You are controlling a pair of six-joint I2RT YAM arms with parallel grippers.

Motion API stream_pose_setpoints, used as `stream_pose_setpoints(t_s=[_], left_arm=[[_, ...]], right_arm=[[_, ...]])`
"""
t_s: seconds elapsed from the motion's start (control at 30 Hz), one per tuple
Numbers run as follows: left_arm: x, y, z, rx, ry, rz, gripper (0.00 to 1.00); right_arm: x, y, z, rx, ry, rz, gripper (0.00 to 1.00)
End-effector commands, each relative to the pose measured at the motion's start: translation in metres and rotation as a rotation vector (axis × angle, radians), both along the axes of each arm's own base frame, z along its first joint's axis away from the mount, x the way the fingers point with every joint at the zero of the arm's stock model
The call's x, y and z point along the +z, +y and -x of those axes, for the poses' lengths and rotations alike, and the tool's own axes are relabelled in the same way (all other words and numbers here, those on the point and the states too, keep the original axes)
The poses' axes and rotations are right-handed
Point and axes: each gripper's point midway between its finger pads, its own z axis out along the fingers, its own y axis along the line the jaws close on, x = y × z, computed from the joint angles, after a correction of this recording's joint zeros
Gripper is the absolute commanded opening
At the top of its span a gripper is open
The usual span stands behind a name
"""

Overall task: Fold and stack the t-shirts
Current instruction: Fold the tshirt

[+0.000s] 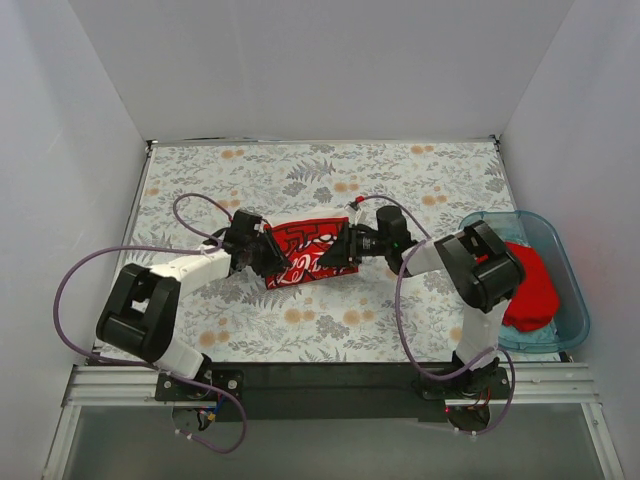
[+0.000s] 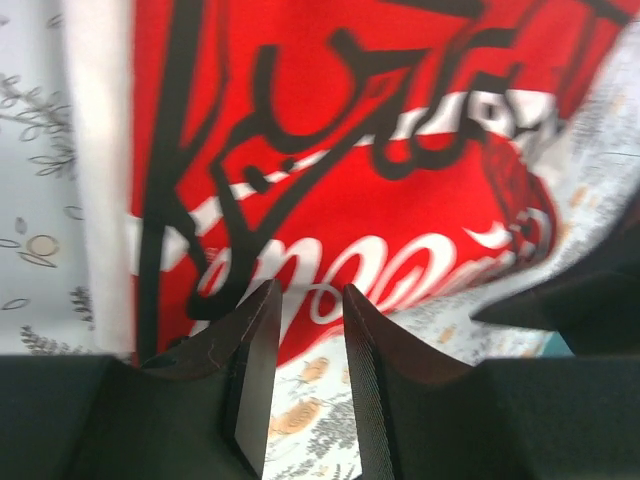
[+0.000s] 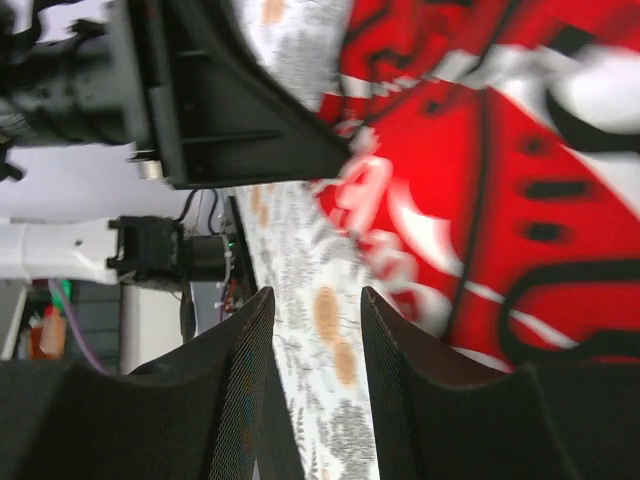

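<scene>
Centre of the top view: the printed t-shirt (image 1: 308, 252) lies on the floral table (image 1: 400, 180) as a small folded bundle, red-and-white print upward. Your left gripper (image 1: 264, 256) sits at the bundle's left end and your right gripper (image 1: 344, 248) at its right end, the two facing each other across the cloth. Left wrist view: the fingers (image 2: 255, 350) stand parted by a narrow gap. In that gap you see only the floral cover and the lower edge of the print beyond the tips; no cloth is pinched. The print fills the upper part of that frame, with a white band of shirt down its left side. Right wrist view: the fingers (image 3: 395, 380) also stand apart, floral cover showing between them, nothing clamped. The print takes the right half of that frame, blurred, and the other gripper's dark body juts in from the upper left. Whether either set of tips touches the shirt, you cannot tell. The red t-shirt (image 1: 530, 290) lies bunched in the translucent blue tub (image 1: 560, 250) at the right edge of the top view, partly hidden by the right arm, well apart from the bundle.
</scene>
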Motion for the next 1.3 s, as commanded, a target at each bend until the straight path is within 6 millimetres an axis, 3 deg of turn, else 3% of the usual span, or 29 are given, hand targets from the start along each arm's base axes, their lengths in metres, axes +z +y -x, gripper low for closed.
stream_pose_setpoints(t_s=[0.0, 0.1, 0.2, 0.23, 0.33, 0.37, 0.43, 0.5, 0.6, 0.63, 0.77, 0.93, 1.0, 1.07, 1.13, 1.27], left_arm=[[-0.024, 0.01, 0.013, 0.037, 0.077, -0.047, 0.29], [-0.035, 0.014, 0.022, 0.049, 0.11, -0.057, 0.29], [-0.026, 0.014, 0.019, 0.051, 0.083, -0.05, 0.29], [-0.021, 0.015, 0.017, 0.054, 0.067, -0.053, 0.29], [0.001, 0.016, 0.009, 0.061, 0.006, -0.051, 0.3], [0.006, 0.019, 0.007, 0.074, -0.012, -0.061, 0.3], [0.02, 0.021, 0.005, 0.091, -0.052, -0.054, 0.3], [0.026, 0.025, 0.004, 0.12, -0.073, -0.051, 0.3], [0.018, 0.028, 0.011, 0.14, -0.048, -0.051, 0.27], [0.014, 0.028, 0.012, 0.141, -0.034, -0.051, 0.27], [-0.009, 0.026, 0.026, 0.148, 0.053, -0.035, 0.22], [-0.035, 0.035, 0.044, 0.209, 0.16, -0.024, 0.2], [-0.034, 0.04, 0.043, 0.23, 0.165, -0.012, 0.19], [-0.03, 0.042, 0.042, 0.242, 0.154, -0.001, 0.19], [-0.018, 0.043, 0.036, 0.253, 0.112, 0.019, 0.19], [0.018, 0.045, 0.007, 0.267, -0.023, 0.102, 0.19]], right_arm=[[-0.049, -0.016, -0.007, -0.102, 0.101, 0.063, 0.46], [-0.079, -0.037, 0.0, -0.155, 0.187, 0.118, 0.45], [-0.074, -0.044, 0.002, -0.169, 0.206, 0.113, 0.44], [-0.069, -0.043, 0.001, -0.167, 0.199, 0.106, 0.44], [-0.032, -0.031, -0.002, -0.133, 0.135, 0.053, 0.44], [-0.01, -0.022, -0.007, -0.121, 0.086, 0.019, 0.44], [0.009, -0.012, -0.01, -0.108, 0.061, -0.012, 0.45], [0.033, 0.003, -0.016, -0.091, 0.018, -0.051, 0.45], [0.045, 0.027, -0.021, -0.07, 0.007, -0.074, 0.45], [0.044, 0.032, -0.021, -0.069, 0.026, -0.075, 0.45], [0.007, 0.045, -0.025, -0.109, 0.099, -0.036, 0.46], [-0.052, 0.034, -0.022, -0.171, 0.197, 0.062, 0.45], [-0.073, 0.024, -0.014, -0.184, 0.244, 0.105, 0.44], [-0.072, 0.018, -0.012, -0.185, 0.253, 0.105, 0.44], [-0.059, 0.018, -0.014, -0.162, 0.227, 0.078, 0.44], [-0.003, 0.014, -0.046, -0.16, 0.113, -0.025, 0.44]])
